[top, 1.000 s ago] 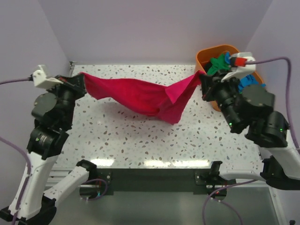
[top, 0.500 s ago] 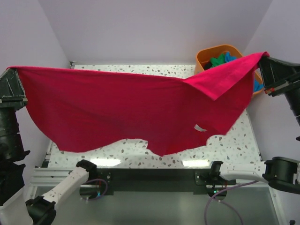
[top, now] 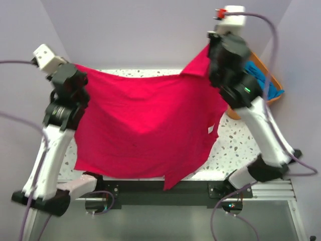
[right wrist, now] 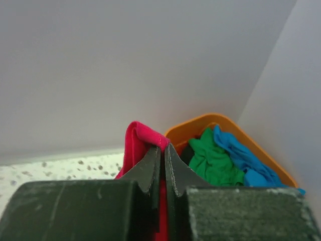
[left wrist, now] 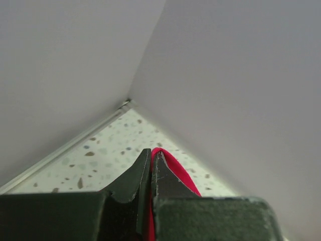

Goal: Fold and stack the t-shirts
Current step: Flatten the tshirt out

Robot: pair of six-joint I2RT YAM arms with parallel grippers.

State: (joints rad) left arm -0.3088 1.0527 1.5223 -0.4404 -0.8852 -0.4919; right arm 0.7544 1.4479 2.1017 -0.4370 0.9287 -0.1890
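Crimson red cloth t-shirt (top: 145, 125) hangs spread wide like a curtain above a white speckled table (top: 235, 143), held up by both hands.

The left hand (left wrist: 151, 153) grips the shirt's upper corner over the far left corner of the table. In its wrist view the two dark fingers (left wrist: 133, 181) are pressed together, pinching a thin fold of red cloth that pokes out just past the tips.

The right hand (right wrist: 163, 148) is raised higher, over the far right part of the table. Its fingers are also pressed together on a rolled edge of the red cloth, which bulges out at the left of the tips.

From these two pinched corners the shirt drapes down toward the near edge of the table. One point of cloth dips over the dark rail (top: 140, 193) there. Whether the hem touches the table cannot be told. A small white neck label (top: 210, 129) shows on the shirt's right side.

An orange plastic basket (right wrist: 200, 124) sits in the far right corner of the table, just beyond the right hand. Inside it lie a crumpled green cloth t-shirt (right wrist: 213, 160) and, touching it on the right, a bright blue cloth t-shirt (right wrist: 243, 160).
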